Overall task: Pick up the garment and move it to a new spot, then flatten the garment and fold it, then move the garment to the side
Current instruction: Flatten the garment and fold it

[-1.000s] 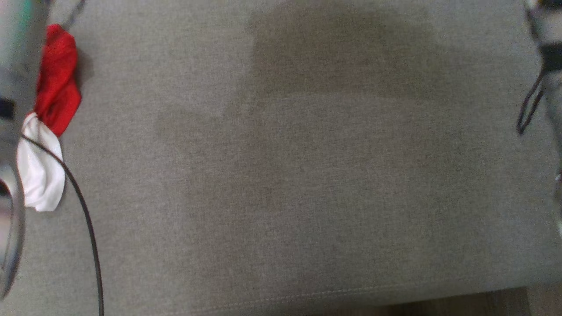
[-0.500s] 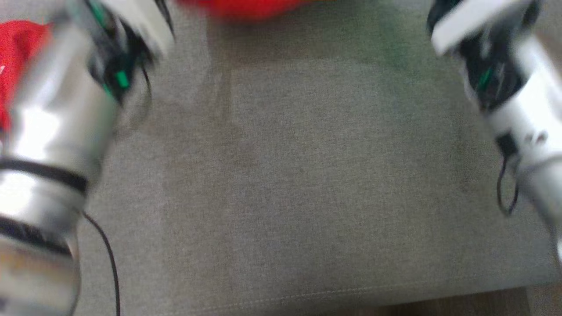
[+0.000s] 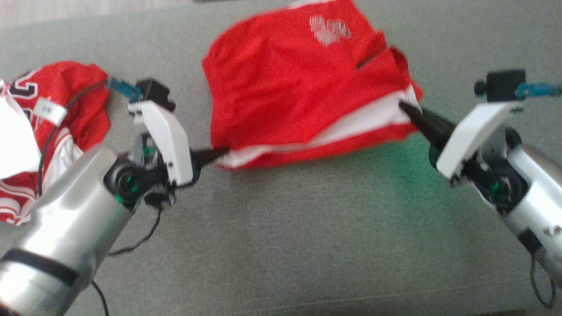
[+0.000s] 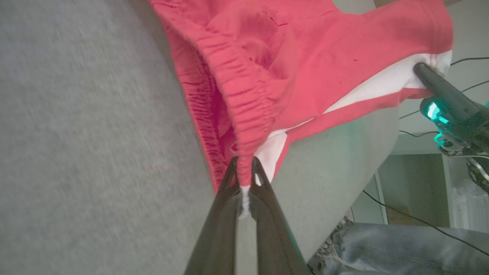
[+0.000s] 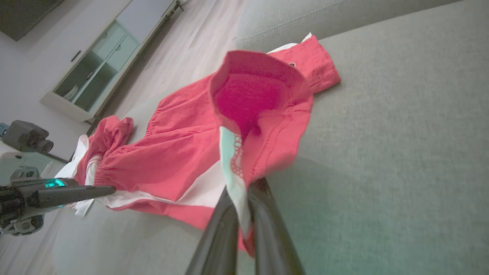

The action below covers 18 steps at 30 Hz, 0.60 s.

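Grey fabric cushion (image 3: 307,228) runs under everything. Well to the left of the red shorts (image 3: 290,96) lies a crumpled red-and-white jersey (image 3: 66,87). The left claw (image 3: 219,152) is pressed together at the shorts' left corner, pinching the gathered elastic waistband. The shorts are stretched between the two claws, their far part lying on the cushion. At the shorts' right edge, the right claw (image 3: 404,106) pinches the white-striped hem.
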Tool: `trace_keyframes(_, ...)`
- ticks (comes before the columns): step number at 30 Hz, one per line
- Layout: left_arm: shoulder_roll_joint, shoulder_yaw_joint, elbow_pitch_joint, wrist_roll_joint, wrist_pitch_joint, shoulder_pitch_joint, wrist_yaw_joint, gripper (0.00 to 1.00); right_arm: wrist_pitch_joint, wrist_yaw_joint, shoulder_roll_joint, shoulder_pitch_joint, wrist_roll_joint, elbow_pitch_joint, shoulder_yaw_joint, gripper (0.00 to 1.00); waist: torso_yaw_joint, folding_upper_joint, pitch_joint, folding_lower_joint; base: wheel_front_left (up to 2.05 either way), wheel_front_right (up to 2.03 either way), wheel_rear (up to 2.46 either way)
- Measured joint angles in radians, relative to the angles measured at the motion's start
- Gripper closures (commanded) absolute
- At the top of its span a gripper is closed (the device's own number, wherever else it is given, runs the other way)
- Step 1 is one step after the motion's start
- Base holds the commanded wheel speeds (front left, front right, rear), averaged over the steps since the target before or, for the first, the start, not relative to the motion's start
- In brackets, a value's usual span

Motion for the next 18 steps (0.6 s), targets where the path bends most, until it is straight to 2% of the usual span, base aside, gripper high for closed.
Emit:
trace_keyframes(6,0.079,-0.004,-0.151,-0.106,0.089,0.107,0.001,1.0,0.08,0.0,-0.093,0.125,0.037,-0.073,0.007,1.0,-0.001,0.0,-0.083,0.0,0.0,0.0,0.0)
trace_keyframes(9,0.103,0.009,-0.226,-0.144,0.105,0.148,0.019,1.0,0.088,0.0,-0.123,0.175,0.057,-0.103,-0.021,1.0,0.001,0.0,-0.107,-0.0001,0.0,0.0,0.0)
trace_keyframes(14,0.119,0.053,-0.305,-0.185,0.104,0.158,0.072,1.0,0.085,0.0,-0.124,0.181,0.084,-0.127,-0.091,1.0,0.008,0.0,-0.093,-0.0001,0.0,0.0,0.0)
trace_keyframes(18,0.125,0.073,-0.329,-0.2,0.115,0.132,0.1,1.0,0.132,0.0,-0.112,0.128,0.095,-0.106,-0.111,1.0,0.012,0.0,-0.056,-0.0001,0.0,0.0,0.0)
